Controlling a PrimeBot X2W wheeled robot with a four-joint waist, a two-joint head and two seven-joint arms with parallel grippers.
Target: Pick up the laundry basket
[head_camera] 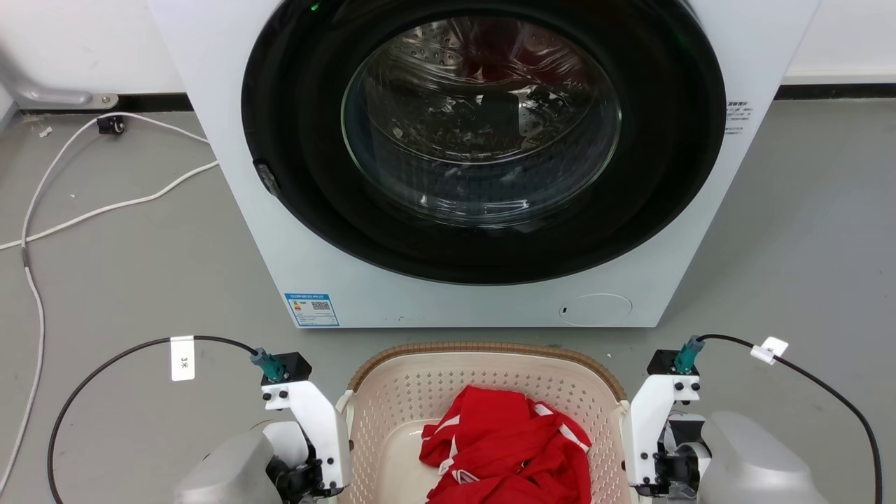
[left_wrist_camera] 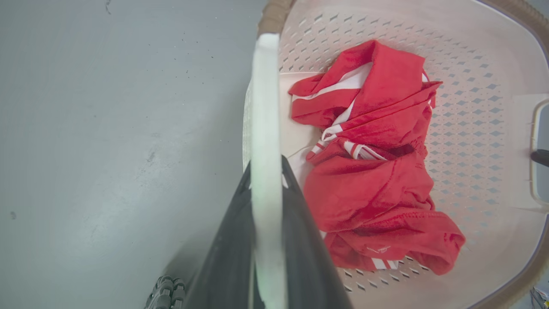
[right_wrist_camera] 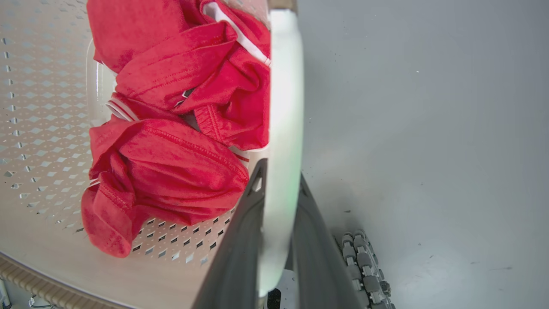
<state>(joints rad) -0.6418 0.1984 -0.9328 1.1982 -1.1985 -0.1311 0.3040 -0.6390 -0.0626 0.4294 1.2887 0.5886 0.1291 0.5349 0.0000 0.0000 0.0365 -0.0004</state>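
Lifting unevenly looked the main hazard. The laundry basket (head_camera: 483,348) sat at 6 o'clock in the head view, just in front of the washing machine (head_camera: 266,266), with one arm at each end. The left fingers (left_wrist_camera: 227,253) straddled the white left handle (left_wrist_camera: 266,107), one dark finger on each side, closed narrow against it. The right fingers (right_wrist_camera: 238,249) held the right handle (right_wrist_camera: 283,107) the same way. Whether the base rested on the floor (head_camera: 126,280) could not be told.

If one arm rose faster than the other, the basket would likely tilt. The red garment (head_camera: 504,448), heaped loose in the middle, would slide toward the low end and might drag over the brown rim. The handles looked thin and smooth, so I judged that a pinch across them could slip or let the basket swing about the grip. Arms drifting apart or squeezing inward would probably bow the perforated walls or pull a handle free. Any carry toward 12 o'clock risked knocking the rim into the machine's front, which stood very near.
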